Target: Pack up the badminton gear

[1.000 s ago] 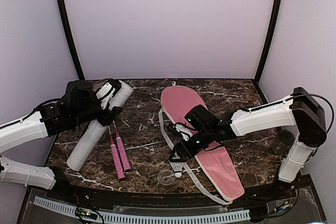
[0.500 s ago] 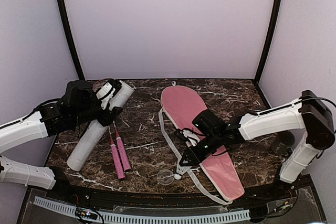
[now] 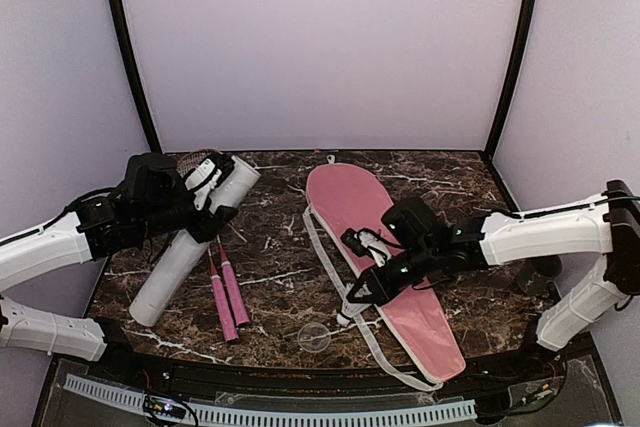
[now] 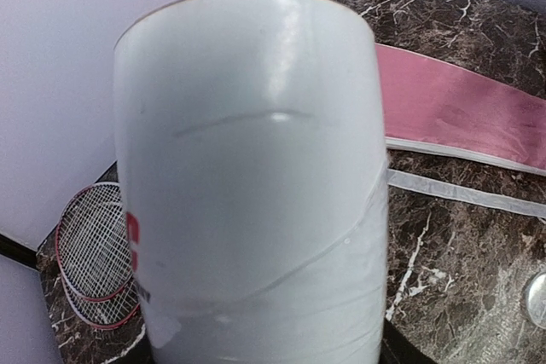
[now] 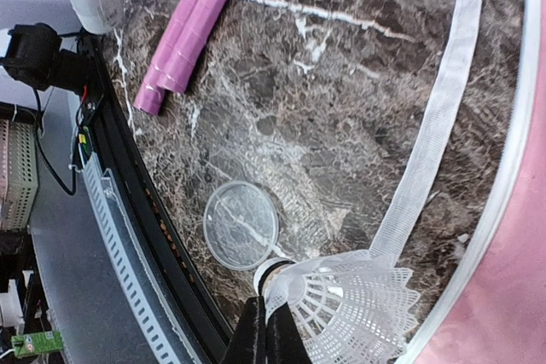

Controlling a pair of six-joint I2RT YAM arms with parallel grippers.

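Note:
My right gripper (image 5: 266, 330) is shut on the skirt edge of a white shuttlecock (image 5: 341, 304), low over the table beside the pink bag (image 3: 385, 247). From above, that right gripper (image 3: 353, 299) sits at the bag's left edge, with the shuttlecock (image 3: 343, 316) just below it. My left gripper (image 3: 205, 192) clasps the long white tube (image 3: 185, 247) near its raised far end; the tube (image 4: 256, 176) fills the left wrist view. Two pink racket handles (image 3: 228, 292) lie beside the tube, and their red-framed heads (image 4: 90, 253) rest at the back left.
A clear round lid (image 5: 241, 224) lies on the marble near the front edge. The bag's white strap (image 5: 435, 125) trails across the table to the left of the bag. A black rail (image 3: 300, 379) borders the near edge.
My right gripper has closed on the shuttlecock and drawn a little right and up with it. The tube's far end has shifted slightly in my left gripper.

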